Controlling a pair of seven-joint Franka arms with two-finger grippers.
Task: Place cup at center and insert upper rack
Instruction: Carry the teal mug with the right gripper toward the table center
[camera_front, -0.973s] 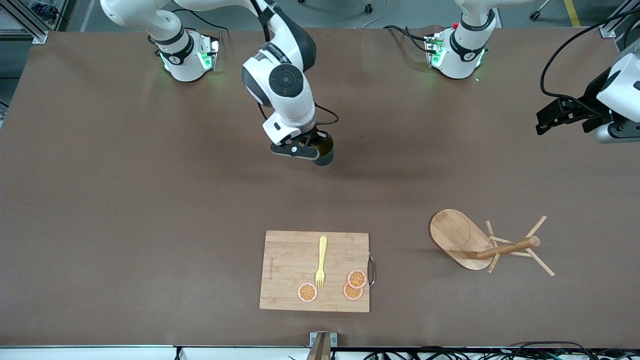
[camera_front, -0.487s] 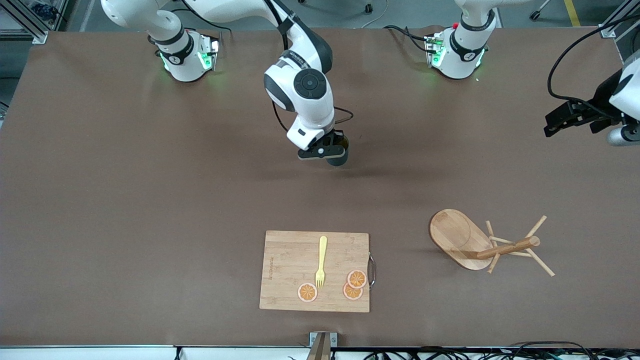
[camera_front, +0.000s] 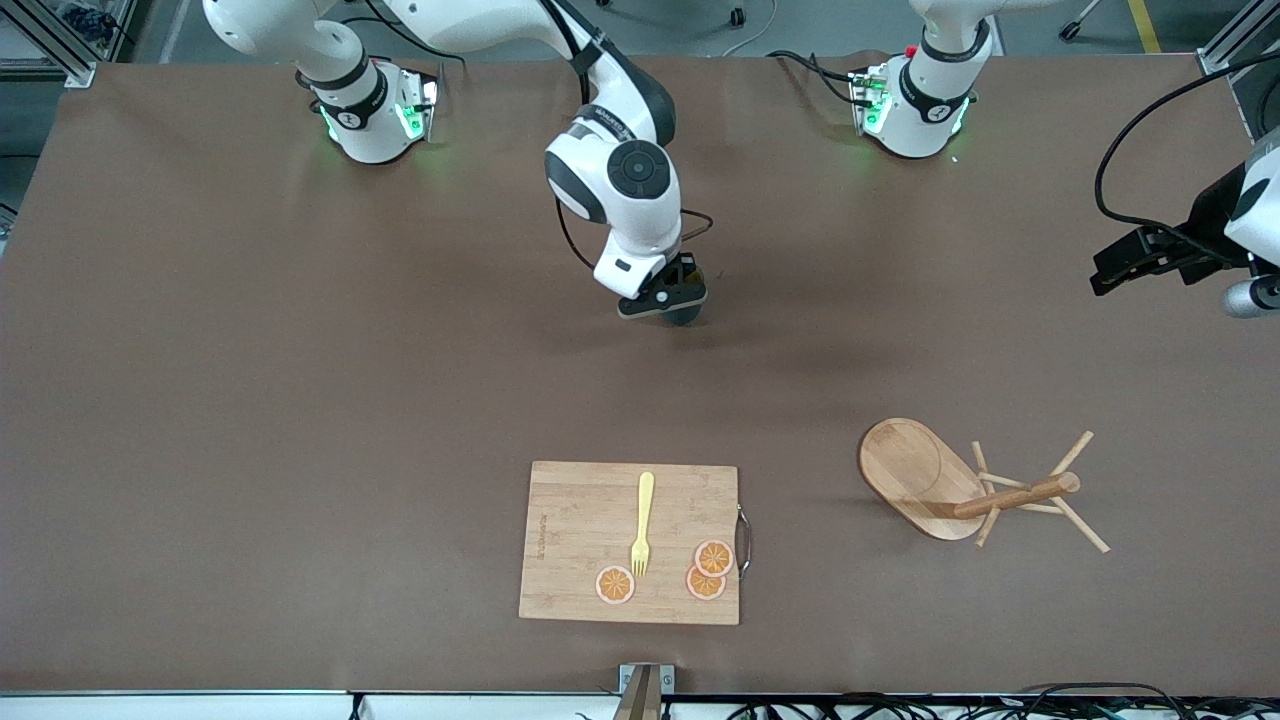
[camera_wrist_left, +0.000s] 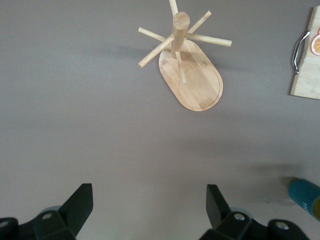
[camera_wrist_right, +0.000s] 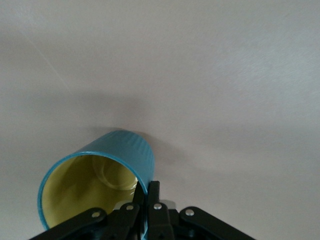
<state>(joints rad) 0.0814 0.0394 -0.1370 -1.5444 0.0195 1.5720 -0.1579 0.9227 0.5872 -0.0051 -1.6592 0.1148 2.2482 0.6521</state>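
Observation:
My right gripper (camera_front: 678, 303) is shut on the rim of the cup (camera_wrist_right: 95, 185), a teal ribbed mug with a yellow inside, one finger inside and one outside. It holds the cup low over the middle of the table; in the front view only a dark bit of the cup (camera_front: 686, 317) shows under the hand. The upper rack (camera_front: 965, 485), a light wooden mug tree, stands upright near the left arm's end, nearer the front camera; it also shows in the left wrist view (camera_wrist_left: 190, 65). My left gripper (camera_wrist_left: 150, 200) is open and empty, up in the air at the left arm's end of the table.
A wooden cutting board (camera_front: 570, 520) with a yellow fork (camera_front: 642, 525) and three orange slices (camera_front: 706, 570) lies near the front edge, mid-table. The arm bases stand along the farthest edge.
My right arm has carried the cup toward the left arm's end and lower toward the table. My left gripper has shifted slightly outward and down.

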